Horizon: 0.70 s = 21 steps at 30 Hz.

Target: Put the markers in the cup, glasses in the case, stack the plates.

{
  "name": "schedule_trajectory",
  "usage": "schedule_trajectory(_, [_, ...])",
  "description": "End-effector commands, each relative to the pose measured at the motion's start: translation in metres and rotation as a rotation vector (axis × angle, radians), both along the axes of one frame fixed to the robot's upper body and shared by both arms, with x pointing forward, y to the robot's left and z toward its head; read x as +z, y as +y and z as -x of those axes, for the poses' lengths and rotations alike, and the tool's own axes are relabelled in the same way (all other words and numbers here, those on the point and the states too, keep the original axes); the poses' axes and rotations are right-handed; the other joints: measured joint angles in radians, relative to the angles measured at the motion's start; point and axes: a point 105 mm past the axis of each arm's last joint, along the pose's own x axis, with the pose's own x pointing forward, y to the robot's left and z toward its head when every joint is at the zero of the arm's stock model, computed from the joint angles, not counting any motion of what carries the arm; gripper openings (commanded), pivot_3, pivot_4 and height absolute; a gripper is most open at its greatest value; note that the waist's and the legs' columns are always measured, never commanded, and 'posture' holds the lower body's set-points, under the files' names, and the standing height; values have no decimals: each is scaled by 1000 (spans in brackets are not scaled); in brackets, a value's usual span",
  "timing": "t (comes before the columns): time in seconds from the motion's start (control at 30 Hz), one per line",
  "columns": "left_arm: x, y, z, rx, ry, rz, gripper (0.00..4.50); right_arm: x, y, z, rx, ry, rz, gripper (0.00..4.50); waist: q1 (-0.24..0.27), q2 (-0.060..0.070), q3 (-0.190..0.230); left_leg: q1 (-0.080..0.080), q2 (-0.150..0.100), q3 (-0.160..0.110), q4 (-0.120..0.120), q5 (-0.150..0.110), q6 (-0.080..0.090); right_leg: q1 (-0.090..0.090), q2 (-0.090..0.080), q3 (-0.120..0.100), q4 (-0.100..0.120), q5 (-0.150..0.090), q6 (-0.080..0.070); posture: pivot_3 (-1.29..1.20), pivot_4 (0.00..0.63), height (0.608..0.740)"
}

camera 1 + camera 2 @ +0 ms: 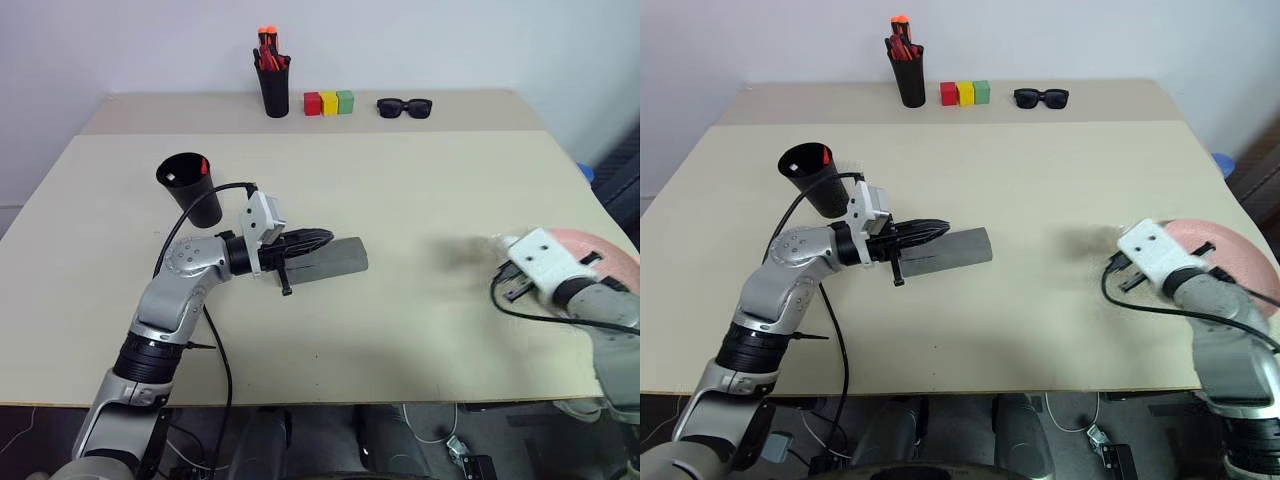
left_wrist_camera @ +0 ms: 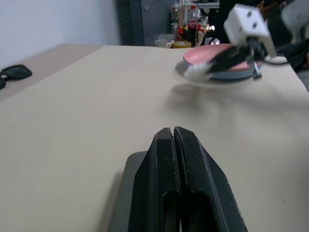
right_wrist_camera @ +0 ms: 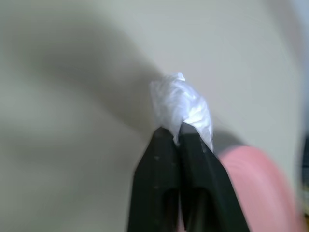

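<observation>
The grey case lies flat on the table and looks closed. My left gripper is shut, level over the case's near end, with nothing between its fingers. The black cup stands behind my left wrist with a red marker end showing inside it. The glasses are at the back of the table. The pink plate lies on the light blue plate at the table's right edge. My right gripper is just left of the plates, shut on a white crumpled wad.
At the back of the table stand a black pen holder with orange-red pens, three coloured blocks and black sunglasses. The plates sit close to the table's right edge. A cable hangs from each wrist.
</observation>
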Motion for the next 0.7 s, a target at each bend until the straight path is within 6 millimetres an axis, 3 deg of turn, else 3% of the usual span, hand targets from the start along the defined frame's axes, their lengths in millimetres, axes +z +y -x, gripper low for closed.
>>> schedule_trajectory(0.03, [9, 9, -2, 20, -23, 26, 0, 43, -23, 18, -91, -104, 32, 193, 3, 0, 0, 0, 0, 0, 0, 0, 0, 0, 0, 0, 0, 0, 0, 0, 150, 740])
schedule_trajectory(0.23, [3, 15, -6, 42, -11, 8, 0, 30, -42, 35, -157, -28, 0, 193, -2, 0, 0, 0, 0, 0, 0, 0, 0, 0, 0, 0, 0, -1, -2, 0, 150, 740])
schedule_trajectory(0.33, [1, 22, -7, 74, -12, -3, 0, 13, -50, 38, -194, 19, -49, 991, -5, 0, 0, 1, 0, 0, 0, 0, 0, 0, 0, 0, 0, -1, -2, 0, 150, 740])
schedule_trajectory(0.53, [-1, 41, -4, 166, -2, 0, 0, 18, -54, 30, -185, -7, 54, 3915, -5, 1, 0, 1, 0, 0, 0, 0, 0, 0, 0, 0, 0, -1, -2, 0, 150, 740])
schedule_trajectory(0.7, [-1, 85, -4, 428, -29, 37, 0, 39, -5, 0, 58, -150, -74, 3915, -20, 1, 0, 1, 0, 0, -1, 0, 0, 0, 0, 1, 1, -1, -2, 0, 150, 740])
